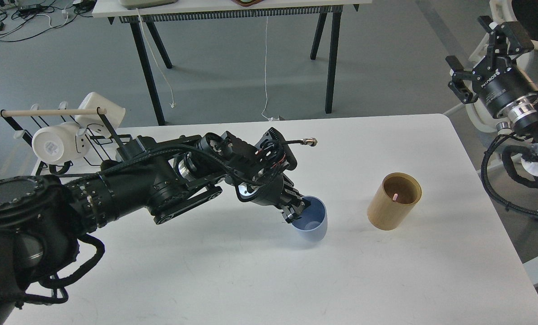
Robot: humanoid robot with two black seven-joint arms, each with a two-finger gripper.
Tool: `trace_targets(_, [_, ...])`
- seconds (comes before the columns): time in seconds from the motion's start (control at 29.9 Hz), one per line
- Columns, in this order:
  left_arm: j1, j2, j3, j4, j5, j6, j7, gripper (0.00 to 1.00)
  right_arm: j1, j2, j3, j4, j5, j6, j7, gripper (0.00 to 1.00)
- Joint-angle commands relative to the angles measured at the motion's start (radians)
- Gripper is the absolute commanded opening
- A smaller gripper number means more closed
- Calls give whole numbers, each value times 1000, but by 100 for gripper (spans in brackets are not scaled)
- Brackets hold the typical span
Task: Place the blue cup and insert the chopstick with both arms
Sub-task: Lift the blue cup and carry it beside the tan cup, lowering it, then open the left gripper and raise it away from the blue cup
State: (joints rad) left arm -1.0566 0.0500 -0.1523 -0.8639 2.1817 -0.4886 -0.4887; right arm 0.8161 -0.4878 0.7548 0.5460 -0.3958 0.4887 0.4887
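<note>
The pale blue cup (pixel 313 221) stands nearly upright on the white table (pixel 260 280), mouth up, left of the tan wooden holder (pixel 393 201). My left gripper (pixel 297 208) is shut on the cup's near-left rim, one finger inside it. A pink chopstick tip (pixel 395 196) shows inside the tan holder; the rest of the stick is hidden. My right gripper (pixel 485 45) is open and empty, raised beyond the table's right edge, far from the holder.
A black wire rack (pixel 70 135) with white mugs (pixel 54 142) and a long pale wooden rod (pixel 48 111) stands at the table's left back. Another table's black legs (pixel 330 58) stand behind. Cables hang by the right arm.
</note>
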Motion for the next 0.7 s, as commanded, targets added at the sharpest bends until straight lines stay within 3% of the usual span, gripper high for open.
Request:
trace_targets(0.0, [1, -1, -1, 5, 0, 0, 0, 10, 0, 0, 0, 2, 0, 0, 0, 99])
trace_targets(0.43, [12, -1, -1, 29, 0, 0, 0, 19, 0, 0, -2, 5, 0, 0, 0, 99])
trace_targets(0.67, [-5, 24, -18, 31, 0, 0, 0, 44, 0, 0, -8, 6, -1, 0, 0, 99])
